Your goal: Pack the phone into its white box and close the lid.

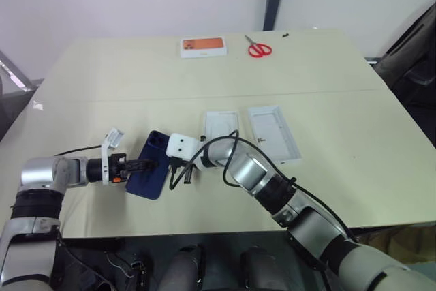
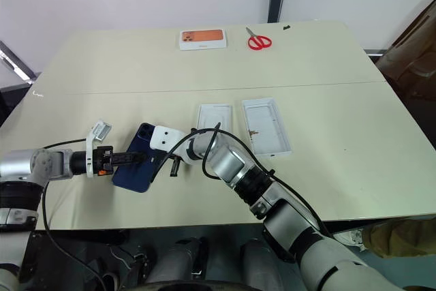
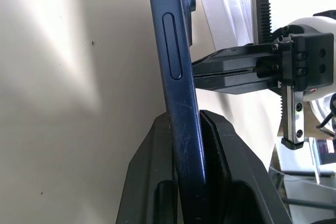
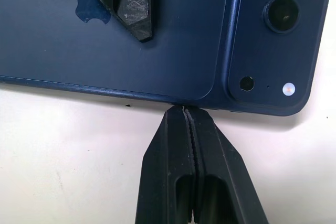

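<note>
Pick-up step: left gripper (image 1: 139, 165) clamped on the phone (image 1: 151, 165) by its edge, near the surface's (image 1: 136, 80) front; right gripper (image 4: 190, 109), jaws together, props the opposite edge. Next: carry the phone right to the white box (image 1: 273, 132). A white insert (image 1: 221, 127) lies between; orange-print box (image 1: 203, 46) and scissors (image 1: 258, 48) lie well apart.

Two head views looking forward and down over the table (image 1: 327, 168), both wrist views very close on the phone (image 4: 105, 35), seen from opposite edges
</note>
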{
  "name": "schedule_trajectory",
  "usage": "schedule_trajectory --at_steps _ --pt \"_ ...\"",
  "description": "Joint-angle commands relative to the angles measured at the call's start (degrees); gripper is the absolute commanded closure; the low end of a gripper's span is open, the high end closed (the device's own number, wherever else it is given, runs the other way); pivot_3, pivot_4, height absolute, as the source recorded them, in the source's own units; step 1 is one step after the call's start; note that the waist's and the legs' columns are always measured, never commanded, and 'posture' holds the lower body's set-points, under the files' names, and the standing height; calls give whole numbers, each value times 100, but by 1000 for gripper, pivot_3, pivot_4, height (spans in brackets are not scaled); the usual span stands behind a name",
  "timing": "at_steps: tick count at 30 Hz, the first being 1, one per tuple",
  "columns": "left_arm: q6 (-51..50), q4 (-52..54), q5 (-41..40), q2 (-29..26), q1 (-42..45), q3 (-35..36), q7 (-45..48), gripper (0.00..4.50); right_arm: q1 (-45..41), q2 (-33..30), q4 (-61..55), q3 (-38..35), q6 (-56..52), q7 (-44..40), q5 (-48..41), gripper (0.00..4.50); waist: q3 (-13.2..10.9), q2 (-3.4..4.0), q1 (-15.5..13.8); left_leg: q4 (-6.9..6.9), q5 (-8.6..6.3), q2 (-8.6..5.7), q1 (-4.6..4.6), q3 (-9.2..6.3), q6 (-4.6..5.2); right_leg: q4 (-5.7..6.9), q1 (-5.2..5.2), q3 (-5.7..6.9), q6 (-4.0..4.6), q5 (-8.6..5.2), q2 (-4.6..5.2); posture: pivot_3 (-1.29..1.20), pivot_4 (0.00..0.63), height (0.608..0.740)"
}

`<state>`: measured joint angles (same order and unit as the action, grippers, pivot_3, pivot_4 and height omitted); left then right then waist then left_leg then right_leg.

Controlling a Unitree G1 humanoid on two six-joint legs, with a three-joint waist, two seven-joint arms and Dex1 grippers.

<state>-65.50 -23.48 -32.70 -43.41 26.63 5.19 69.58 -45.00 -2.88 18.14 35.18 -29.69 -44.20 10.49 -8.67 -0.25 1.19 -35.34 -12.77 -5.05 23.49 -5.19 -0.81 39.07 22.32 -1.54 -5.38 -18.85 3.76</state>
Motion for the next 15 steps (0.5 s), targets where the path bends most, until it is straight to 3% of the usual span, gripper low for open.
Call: schedule_trajectory --at_steps 1,2,15 --pt "-164 -70 -63 41 -128 98 -215 4299 32 -47 -21 -91 9 65 57 4500 0 0 -9 0 0 0 0 0 0 0 0 0 0 0 0 0 150 734" --pt "-199 -80 -128 68 -129 181 -268 4483 30 -44 -56 -154 61 66 6 4500 0 0 -10 0 0 0 0 0 0 0 -1 1 0 0 0 0 150 734" --pt "-978 -265 -958 388 -14 1347 -896 4483 138 192 -893 -1713 -42 13 -1406 4500 -10 -14 -4 2 1 2 2 -1 -1 0 2 0 0 0 -1 0 150 734"
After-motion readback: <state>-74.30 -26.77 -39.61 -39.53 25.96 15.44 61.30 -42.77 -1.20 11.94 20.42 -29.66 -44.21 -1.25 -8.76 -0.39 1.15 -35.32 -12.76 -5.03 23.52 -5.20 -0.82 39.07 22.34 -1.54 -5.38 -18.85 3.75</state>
